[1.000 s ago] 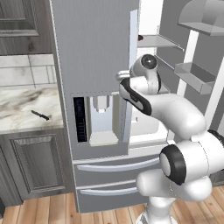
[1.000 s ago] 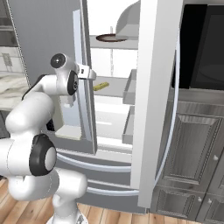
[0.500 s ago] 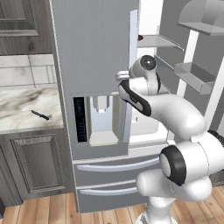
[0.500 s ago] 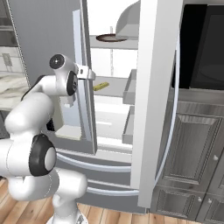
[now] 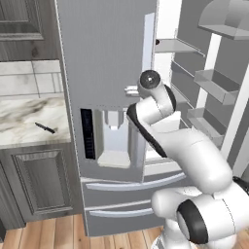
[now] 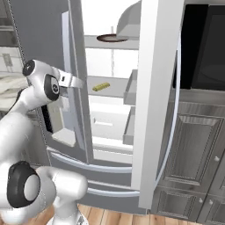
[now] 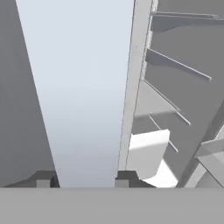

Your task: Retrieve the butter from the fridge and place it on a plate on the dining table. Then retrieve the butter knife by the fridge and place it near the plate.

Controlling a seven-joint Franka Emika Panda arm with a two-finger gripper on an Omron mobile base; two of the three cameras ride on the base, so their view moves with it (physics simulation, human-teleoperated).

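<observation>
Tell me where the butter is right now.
The butter lies on a middle shelf inside the open fridge in the right base view, right of the gripper and below the shelf holding a dark round dish.

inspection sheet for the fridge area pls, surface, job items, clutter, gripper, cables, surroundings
surface: marble counter left of the fridge.
job's things: butter lies on a fridge shelf, right door open; butter knife lies on the counter.
clutter: dark round dish on the upper shelf.
grippers: gripper shut on the left door's handle, fingers either side.
cables: nothing seen.
surroundings: dark wooden cabinets, wood floor.
</observation>
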